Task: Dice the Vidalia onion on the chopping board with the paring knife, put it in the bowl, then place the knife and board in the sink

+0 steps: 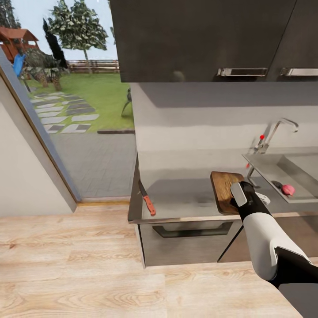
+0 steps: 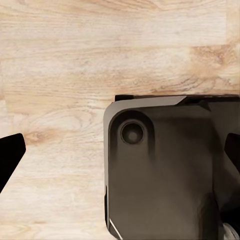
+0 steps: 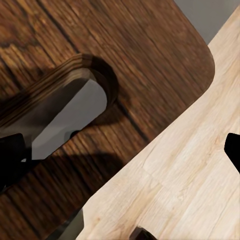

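The brown chopping board (image 1: 221, 187) lies on the grey countertop (image 1: 185, 196) just left of the sink (image 1: 269, 170). Its slotted handle end (image 3: 75, 115) juts past the counter's front edge over the floor. My right gripper (image 1: 242, 194) hovers at that end, open (image 3: 121, 155); one finger is by the slot and the other beyond the board's corner. The paring knife (image 1: 147, 199) with its red-orange handle rests at the counter's left end. A pinkish-red onion (image 1: 288, 190) lies in the sink. My left gripper (image 2: 121, 155) hangs open over the floor. The bowl is hidden.
Dark upper cabinets (image 1: 198, 39) hang above the counter, and a faucet (image 1: 276, 132) stands behind the sink. A glass door (image 1: 84, 115) to the garden is at the left. Light wood floor (image 1: 88, 265) lies in front of the grey lower cabinets (image 1: 190, 243).
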Controlling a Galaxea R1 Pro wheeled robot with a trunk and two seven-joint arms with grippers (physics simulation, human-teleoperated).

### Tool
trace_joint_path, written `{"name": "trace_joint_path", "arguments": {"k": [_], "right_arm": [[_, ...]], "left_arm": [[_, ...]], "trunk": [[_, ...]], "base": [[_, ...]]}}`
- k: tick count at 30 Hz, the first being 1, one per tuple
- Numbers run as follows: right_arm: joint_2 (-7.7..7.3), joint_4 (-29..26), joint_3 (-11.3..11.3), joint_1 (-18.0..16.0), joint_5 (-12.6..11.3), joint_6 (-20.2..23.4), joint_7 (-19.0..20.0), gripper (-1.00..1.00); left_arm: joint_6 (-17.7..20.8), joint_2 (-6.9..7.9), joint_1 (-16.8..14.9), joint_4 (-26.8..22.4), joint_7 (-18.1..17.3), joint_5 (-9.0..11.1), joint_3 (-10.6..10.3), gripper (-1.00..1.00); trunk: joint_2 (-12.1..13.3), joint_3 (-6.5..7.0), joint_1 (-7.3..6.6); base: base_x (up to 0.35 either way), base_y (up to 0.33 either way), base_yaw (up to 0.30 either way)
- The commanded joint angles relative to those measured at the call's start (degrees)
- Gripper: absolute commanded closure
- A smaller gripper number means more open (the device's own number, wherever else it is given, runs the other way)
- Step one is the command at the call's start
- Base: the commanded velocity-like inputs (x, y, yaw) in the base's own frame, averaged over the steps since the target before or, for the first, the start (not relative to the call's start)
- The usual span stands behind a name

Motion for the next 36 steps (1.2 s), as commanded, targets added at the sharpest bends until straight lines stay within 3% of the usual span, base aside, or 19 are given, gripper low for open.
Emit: {"name": "trace_joint_path", "arguments": {"k": [1, 36], "right_arm": [[-0.01, -0.07, 0.06, -0.04, -0.51, 0.2, -0.41, -1.0], [0.42, -0.07, 0.06, -0.04, -0.78, 0.29, -0.24, -1.0]], "left_arm": [[-0.12, 0.01, 0.0, -0.04, -0.01, 0.0, -0.01, -1.0], [-0.12, 0.01, 0.0, -0.04, -0.01, 0.04, 0.0, -1.0]], "trunk": [[-0.08, -0.11, 0.02], [-0.08, -0.23, 0.02]], "base": [[0.0, 0.0, 0.0], [0.0, 0.0, 0.0]]}}
